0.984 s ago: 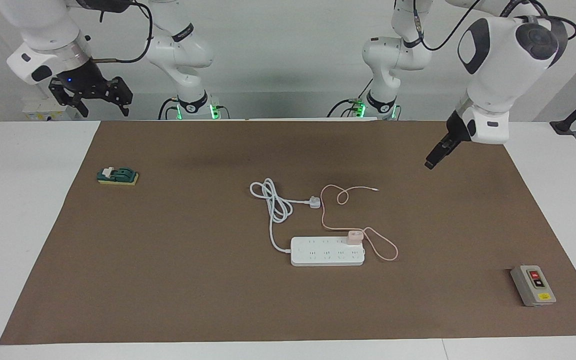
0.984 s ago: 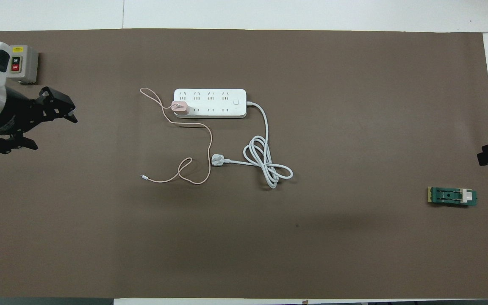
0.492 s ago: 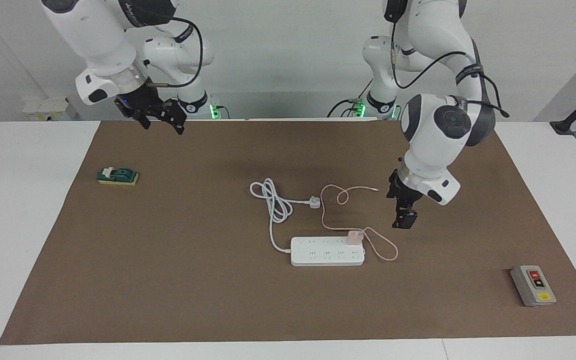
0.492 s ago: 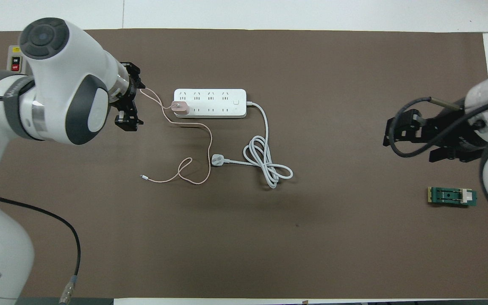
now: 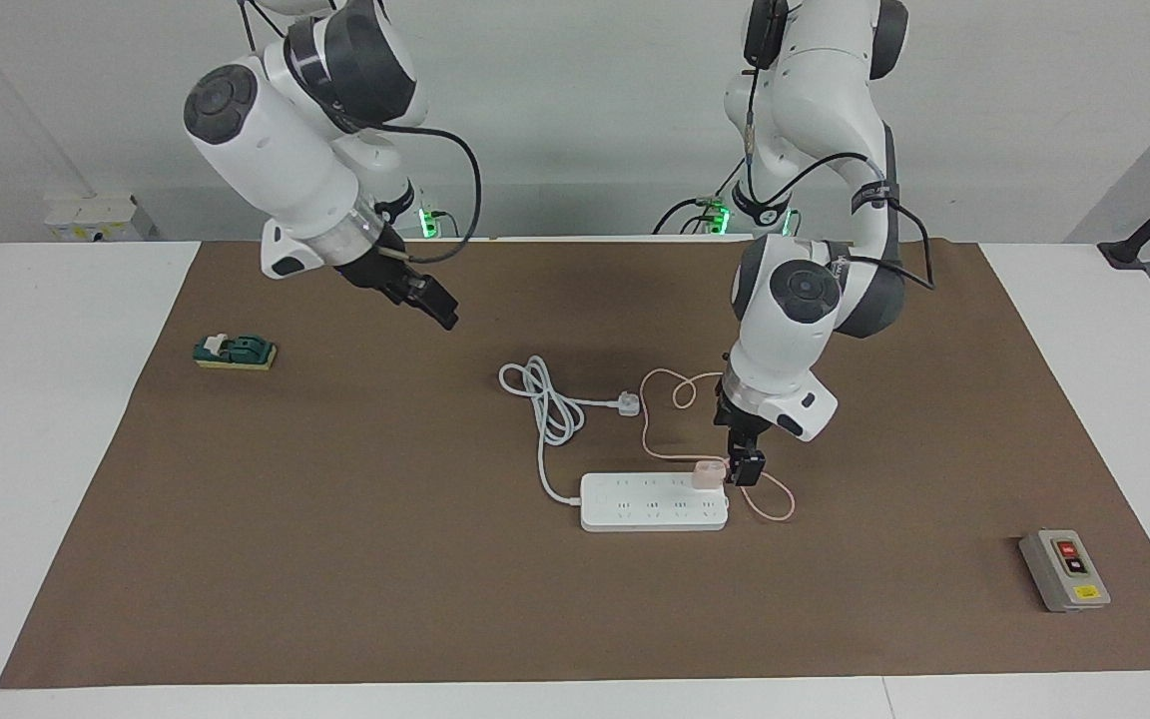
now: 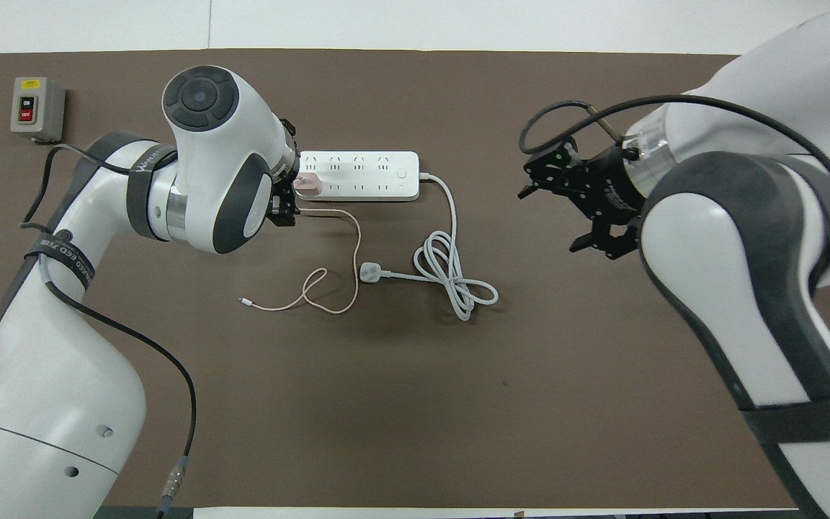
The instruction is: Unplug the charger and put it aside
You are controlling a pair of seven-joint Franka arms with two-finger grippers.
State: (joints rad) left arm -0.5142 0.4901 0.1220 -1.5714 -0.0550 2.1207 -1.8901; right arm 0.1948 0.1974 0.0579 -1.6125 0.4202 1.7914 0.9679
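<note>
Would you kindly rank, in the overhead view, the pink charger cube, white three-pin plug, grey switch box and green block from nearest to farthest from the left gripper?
1. Pink charger cube, beside the left gripper, on the strip.
2. White three-pin plug, nearer the robots.
3. Grey switch box, left arm's end.
4. Green block, right arm's end.

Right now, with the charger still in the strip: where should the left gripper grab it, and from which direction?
Grip the charger by its cube body, not the thin cable. Come straight down from above: it stands upright in the end socket of the strip, so its side faces are exposed and it should pull out upward. The left gripper is right beside it. The right gripper hangs open over the mat.
</note>
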